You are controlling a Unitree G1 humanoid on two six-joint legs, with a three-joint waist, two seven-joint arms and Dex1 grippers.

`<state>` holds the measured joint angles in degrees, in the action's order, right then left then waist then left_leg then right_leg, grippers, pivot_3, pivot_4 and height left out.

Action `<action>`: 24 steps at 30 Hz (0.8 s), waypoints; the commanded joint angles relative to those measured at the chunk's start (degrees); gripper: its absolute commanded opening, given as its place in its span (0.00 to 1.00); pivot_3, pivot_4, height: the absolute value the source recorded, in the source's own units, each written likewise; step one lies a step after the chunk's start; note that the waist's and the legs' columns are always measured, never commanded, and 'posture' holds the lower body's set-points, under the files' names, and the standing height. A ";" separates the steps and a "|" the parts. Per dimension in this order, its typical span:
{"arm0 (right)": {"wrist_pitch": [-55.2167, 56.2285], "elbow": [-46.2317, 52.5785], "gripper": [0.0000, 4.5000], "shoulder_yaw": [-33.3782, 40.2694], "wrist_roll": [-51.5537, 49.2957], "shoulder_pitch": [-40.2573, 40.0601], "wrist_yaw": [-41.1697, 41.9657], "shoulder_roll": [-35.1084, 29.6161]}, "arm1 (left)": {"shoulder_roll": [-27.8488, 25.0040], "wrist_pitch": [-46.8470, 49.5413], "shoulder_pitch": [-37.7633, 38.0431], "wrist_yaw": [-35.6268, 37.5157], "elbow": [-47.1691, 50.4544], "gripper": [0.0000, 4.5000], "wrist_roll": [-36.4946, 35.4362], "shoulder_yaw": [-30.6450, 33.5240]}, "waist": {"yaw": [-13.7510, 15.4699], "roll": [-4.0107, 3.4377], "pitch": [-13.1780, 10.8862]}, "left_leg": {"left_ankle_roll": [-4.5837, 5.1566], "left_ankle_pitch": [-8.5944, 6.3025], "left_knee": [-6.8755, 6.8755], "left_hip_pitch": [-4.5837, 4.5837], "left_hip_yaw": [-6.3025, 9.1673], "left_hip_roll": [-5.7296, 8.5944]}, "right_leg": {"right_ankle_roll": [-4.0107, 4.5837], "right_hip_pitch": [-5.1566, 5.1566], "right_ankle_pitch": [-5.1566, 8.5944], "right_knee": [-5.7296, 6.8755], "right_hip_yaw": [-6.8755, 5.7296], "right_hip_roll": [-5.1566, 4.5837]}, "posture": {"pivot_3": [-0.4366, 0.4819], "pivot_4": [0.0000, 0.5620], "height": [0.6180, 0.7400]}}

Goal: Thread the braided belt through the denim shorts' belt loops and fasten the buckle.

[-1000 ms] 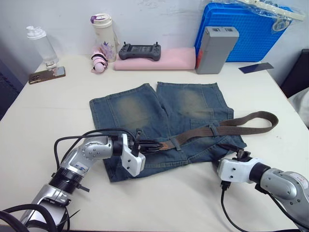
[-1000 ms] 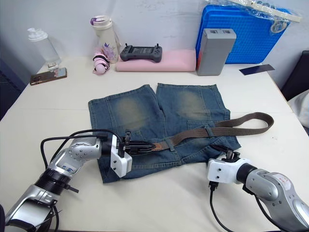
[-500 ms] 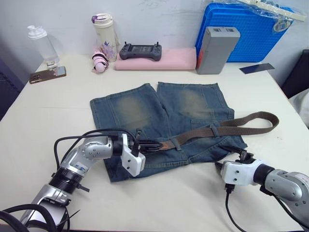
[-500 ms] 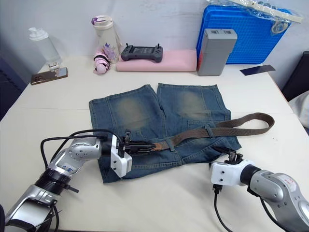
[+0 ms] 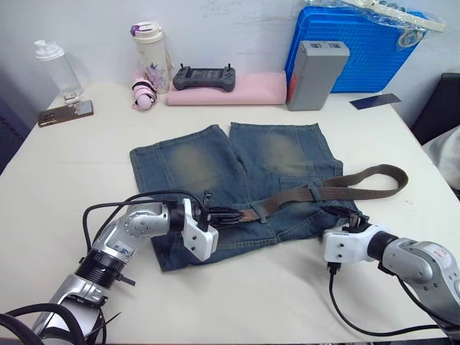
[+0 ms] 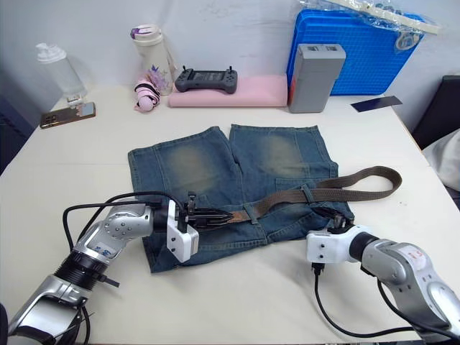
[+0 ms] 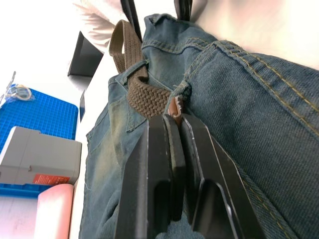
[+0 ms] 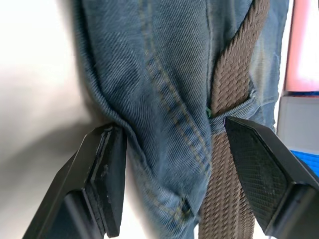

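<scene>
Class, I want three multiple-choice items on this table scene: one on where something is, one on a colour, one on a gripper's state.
1. Where does the game controller lie?
A. on the pink pad
B. on the denim shorts
C. in the blue crate

2. What colour is the crate at the back?
A. red
B. blue
C. green

3. How is the left gripper?
A. wide open
B. shut on nothing
C. shut on the braided belt

Answers: 1 A, it rests on the pad; 2 B, its ribbed wall is blue; 3 C, the fingers clamp the belt's tan tip over the denim shorts.
</scene>
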<state>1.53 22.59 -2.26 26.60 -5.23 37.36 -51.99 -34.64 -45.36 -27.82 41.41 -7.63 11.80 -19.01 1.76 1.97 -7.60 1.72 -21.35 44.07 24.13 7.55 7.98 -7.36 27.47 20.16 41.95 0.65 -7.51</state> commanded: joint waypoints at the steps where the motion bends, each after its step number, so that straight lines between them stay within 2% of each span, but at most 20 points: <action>1: -2.29 -2.68 0.62 -4.68 1.73 -1.31 2.84 1.46 | 0.10 -0.02 -0.44 -0.78 0.67 0.00 0.22 0.76 | -0.30 0.08 0.05 | -0.01 0.00 -0.01 0.00 0.01 0.00 | 0.01 0.00 0.00 0.00 -0.01 0.00 | 0.48 0.27 0.35; 3: -3.01 -2.73 0.46 -4.61 1.71 -1.80 3.42 1.64 | -0.03 0.01 -0.44 -0.87 0.70 0.00 0.30 0.95 | -0.41 0.08 0.05 | -0.01 -0.01 -0.01 0.00 0.01 -0.01 | 0.01 0.00 0.01 0.00 -0.01 0.01 | 0.48 0.27 0.35; 7: -4.76 -2.60 0.00 -4.21 0.90 -2.62 3.82 2.31 | -0.40 0.00 -0.06 -1.06 1.03 0.00 0.48 1.28 | -0.41 0.08 0.05 | -0.03 0.00 0.00 -0.02 0.01 -0.01 | 0.01 0.00 0.01 0.02 -0.01 0.01 | 0.48 0.27 0.35; 12: -9.41 -3.59 0.00 -1.00 0.10 -2.95 1.86 4.82 | -2.11 -0.61 0.89 -0.94 2.15 0.00 0.28 2.17 | -0.40 0.12 0.08 | -0.03 0.00 0.00 -0.02 0.02 -0.01 | 0.01 0.00 0.00 0.02 -0.01 0.01 | 0.48 0.27 0.35; 17: -15.50 -6.63 0.00 6.70 -0.89 -1.89 -1.68 5.43 | -6.45 -4.93 3.27 -0.75 2.52 0.00 0.36 3.38 | -0.03 0.01 0.02 | -0.01 0.00 0.01 0.00 0.01 0.05 | 0.01 0.00 0.00 0.02 0.01 -0.04 | 0.48 0.27 0.35; 24: -19.38 -9.49 0.00 12.62 -0.97 -2.96 -4.72 4.09 | -11.65 -9.03 8.01 -0.45 3.23 0.00 -1.15 3.98 | 2.61 -0.49 -0.21 | 0.18 -0.08 0.02 0.10 0.01 0.22 | 0.01 0.07 0.00 -0.03 0.03 -0.15 | 0.48 0.27 0.35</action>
<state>-14.14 16.93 6.72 24.29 -7.14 33.83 -46.48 -45.28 -53.33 -20.52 41.03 -5.38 11.87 -16.32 4.36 1.48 -7.81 1.95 -21.46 44.09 24.24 7.56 8.20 -7.36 27.55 20.17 41.91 0.68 -7.66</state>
